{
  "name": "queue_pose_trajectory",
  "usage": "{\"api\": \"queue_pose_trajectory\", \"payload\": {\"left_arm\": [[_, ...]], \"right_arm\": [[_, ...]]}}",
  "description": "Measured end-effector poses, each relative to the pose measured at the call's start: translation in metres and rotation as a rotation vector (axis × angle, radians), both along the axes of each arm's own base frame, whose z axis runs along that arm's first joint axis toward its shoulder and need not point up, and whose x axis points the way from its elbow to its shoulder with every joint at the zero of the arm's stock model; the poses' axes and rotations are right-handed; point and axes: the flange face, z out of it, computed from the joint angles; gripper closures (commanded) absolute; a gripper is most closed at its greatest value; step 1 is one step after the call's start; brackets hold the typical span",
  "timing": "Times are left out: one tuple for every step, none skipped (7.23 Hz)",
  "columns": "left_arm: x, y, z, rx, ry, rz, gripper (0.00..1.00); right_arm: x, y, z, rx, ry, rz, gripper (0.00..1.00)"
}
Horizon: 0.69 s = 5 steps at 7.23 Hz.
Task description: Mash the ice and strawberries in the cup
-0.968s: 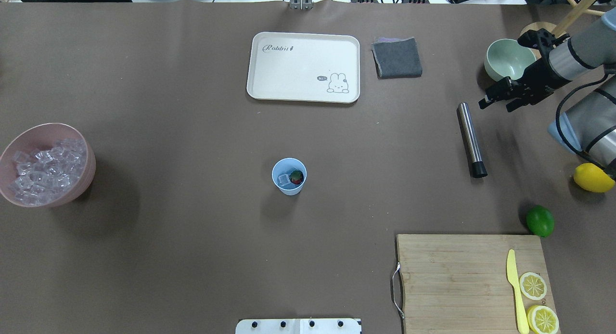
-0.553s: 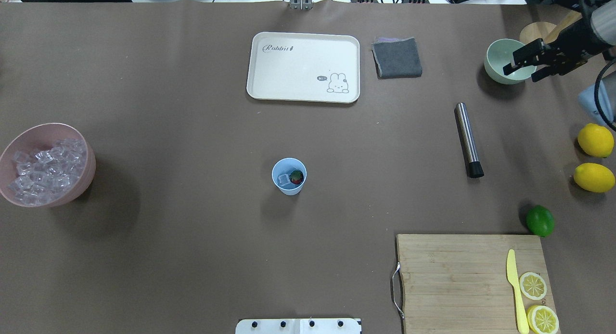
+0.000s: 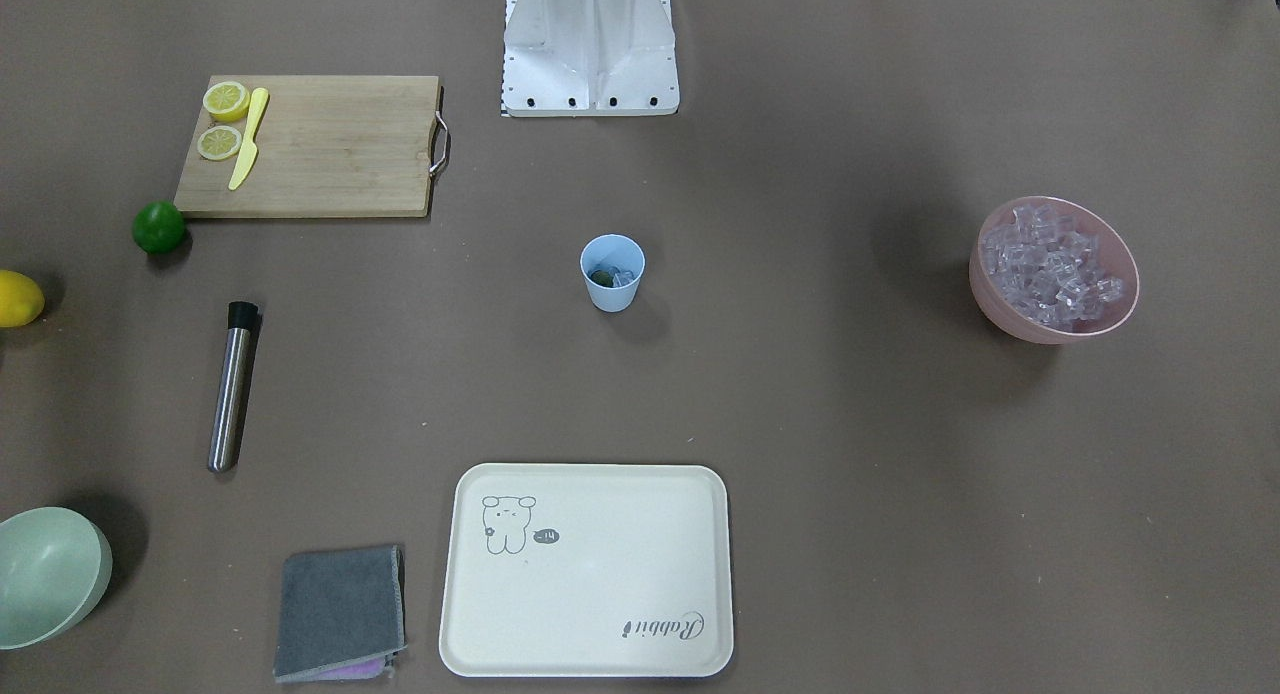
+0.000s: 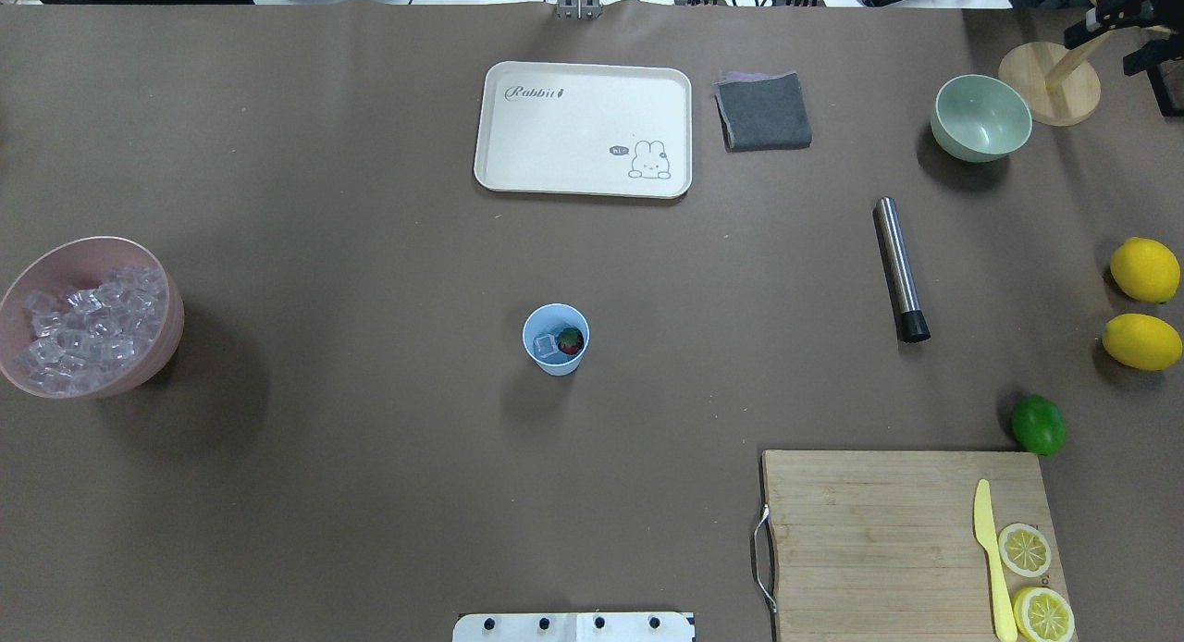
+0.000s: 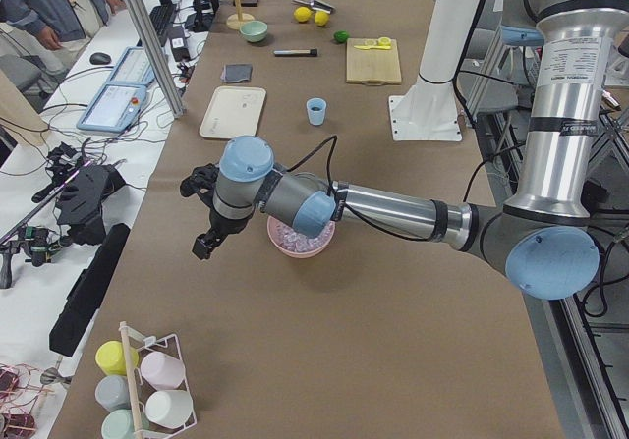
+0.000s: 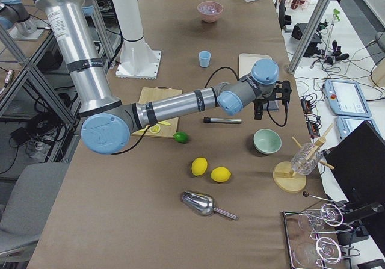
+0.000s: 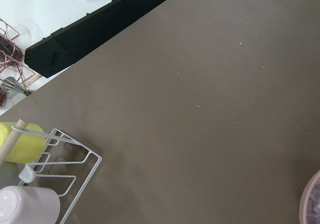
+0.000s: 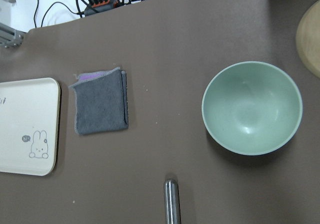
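Right gripper (image 4: 1101,52) hangs at one o'clock in the overhead view, jaws apart; left gripper (image 5: 203,246) points down, state unclear.

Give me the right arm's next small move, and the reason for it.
Probably keep the right gripper moving up and away from the steel muddler, leaving it on the table. The cup already holds an ice cube and the strawberry, both whole, while the muddler lies flat and the gripper hangs empty, apparently open, well off to one side.
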Motion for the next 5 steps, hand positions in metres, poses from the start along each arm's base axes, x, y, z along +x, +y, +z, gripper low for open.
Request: {"api": "queue_pose_trajectory", "payload": {"left_arm": [[-0.004, -0.005, -0.007, -0.013, 0.005, -0.017, 0.03], [-0.007, -0.01, -0.016, -0.036, 0.022, -0.054, 0.03], [-0.008, -0.016, -0.027, -0.062, 0.045, -0.097, 0.02], [-0.008, -0.022, -0.037, -0.08, 0.064, -0.127, 0.02], [-0.007, -0.027, -0.047, -0.095, 0.08, -0.152, 0.02]], "right_arm": [[0.02, -0.002, -0.001, -0.002, 0.009, 0.034, 0.03], [0.037, -0.005, -0.001, -0.009, 0.029, 0.062, 0.02], [0.047, -0.01, -0.002, -0.021, 0.061, 0.084, 0.02], [0.053, -0.016, -0.005, -0.035, 0.11, 0.097, 0.02], [0.055, -0.018, -0.009, -0.048, 0.163, 0.092, 0.01]]}}
